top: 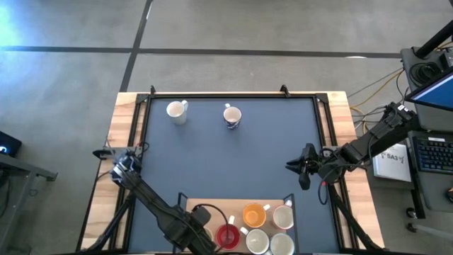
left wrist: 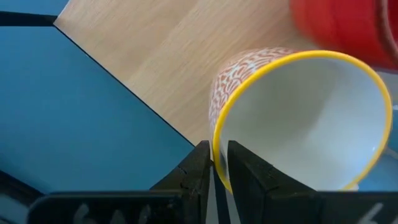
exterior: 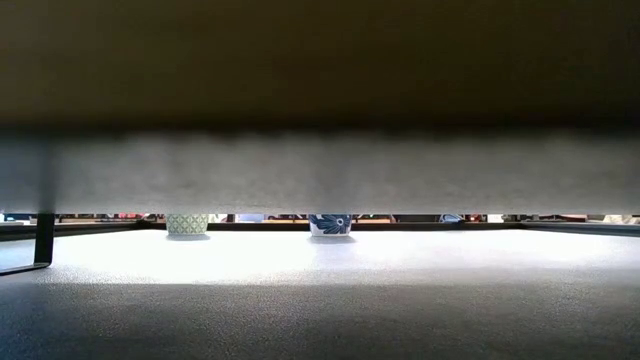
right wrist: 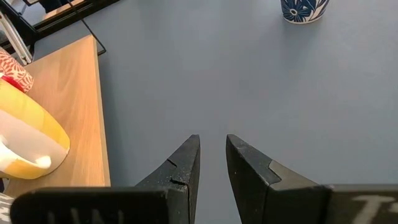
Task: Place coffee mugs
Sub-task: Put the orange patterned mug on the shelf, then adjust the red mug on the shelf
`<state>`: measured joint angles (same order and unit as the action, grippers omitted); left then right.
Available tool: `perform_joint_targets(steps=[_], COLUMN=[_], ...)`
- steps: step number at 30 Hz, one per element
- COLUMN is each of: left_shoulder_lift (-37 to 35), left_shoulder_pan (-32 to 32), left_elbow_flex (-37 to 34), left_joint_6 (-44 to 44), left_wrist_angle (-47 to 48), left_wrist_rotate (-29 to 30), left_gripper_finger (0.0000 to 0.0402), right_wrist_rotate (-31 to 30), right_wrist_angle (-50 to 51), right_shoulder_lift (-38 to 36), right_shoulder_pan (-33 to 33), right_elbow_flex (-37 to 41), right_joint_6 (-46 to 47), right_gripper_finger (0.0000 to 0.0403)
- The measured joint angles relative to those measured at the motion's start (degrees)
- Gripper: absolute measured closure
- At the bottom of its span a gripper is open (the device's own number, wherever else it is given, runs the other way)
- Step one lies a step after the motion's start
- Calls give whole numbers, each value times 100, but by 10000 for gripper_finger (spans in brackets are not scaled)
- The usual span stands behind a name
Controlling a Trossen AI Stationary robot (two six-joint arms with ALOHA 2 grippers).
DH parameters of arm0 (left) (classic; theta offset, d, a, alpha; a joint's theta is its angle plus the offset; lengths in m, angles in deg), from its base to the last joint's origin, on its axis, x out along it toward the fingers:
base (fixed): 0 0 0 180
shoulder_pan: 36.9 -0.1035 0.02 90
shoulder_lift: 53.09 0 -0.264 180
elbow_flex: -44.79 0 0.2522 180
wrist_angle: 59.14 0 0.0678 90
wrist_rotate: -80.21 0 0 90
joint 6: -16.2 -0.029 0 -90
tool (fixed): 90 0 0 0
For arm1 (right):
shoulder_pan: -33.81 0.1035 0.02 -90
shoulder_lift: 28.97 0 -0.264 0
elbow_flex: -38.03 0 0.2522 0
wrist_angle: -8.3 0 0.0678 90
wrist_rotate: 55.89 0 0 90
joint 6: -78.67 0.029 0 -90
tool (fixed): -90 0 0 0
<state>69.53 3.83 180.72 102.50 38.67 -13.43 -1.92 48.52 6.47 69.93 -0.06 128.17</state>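
Two mugs stand upright on the dark mat near its far edge: a white one (top: 177, 111) (exterior: 187, 223) and a blue-flowered one (top: 232, 115) (exterior: 330, 224) (right wrist: 303, 9). At the near edge a wooden tray (top: 212, 209) carries a red mug (top: 228, 237), an orange mug (top: 253, 214) and three white mugs (top: 282, 217). My left gripper (top: 207, 234) (left wrist: 216, 165) hangs over the tray's left part, shut on an orange-patterned mug with a yellow rim (left wrist: 298, 118). My right gripper (top: 297, 166) (right wrist: 211, 149) hovers open over the mat's right side, touching nothing. My left gripper pinches the yellow rim (left wrist: 217, 149) of the orange-patterned mug. One finger (left wrist: 245, 171) is inside the white bowl and the other finger (left wrist: 198, 168) is against the patterned outer wall. The mug's mouth faces the wrist camera. Its base is hidden, so I cannot tell whether it is lifted.
A raised black frame (top: 233, 94) borders the mat. The mat's middle (top: 226, 163) between the far mugs and the tray is bare. In the low view a broad dark band (exterior: 320, 90) blocks most of the picture. A laptop and cables (top: 432, 92) lie beyond the right edge.
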Motion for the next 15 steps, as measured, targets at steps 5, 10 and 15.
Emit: perform_joint_targets(steps=[5, 10, 15], left_shoulder_lift=[-88, -145, -145], left_shoulder_pan=[11, 13, 11], left_elbow_flex=[0, 84, 221], left_joint_6=[0, 0, 0], left_wrist_angle=[0, 63, 101], left_wrist_rotate=[13, 131, 282], left_gripper_finger=[363, 363, 363], right_wrist_rotate=[0, 0, 2], right_wrist_angle=[0, 0, 0], right_shoulder_lift=[0, 0, 0], right_shoulder_pan=[2, 2, 2], right_elbow_flex=[-1, 0, -1], right_joint_6=[-2, -1, 0], right_gripper_finger=[335, 335, 335])
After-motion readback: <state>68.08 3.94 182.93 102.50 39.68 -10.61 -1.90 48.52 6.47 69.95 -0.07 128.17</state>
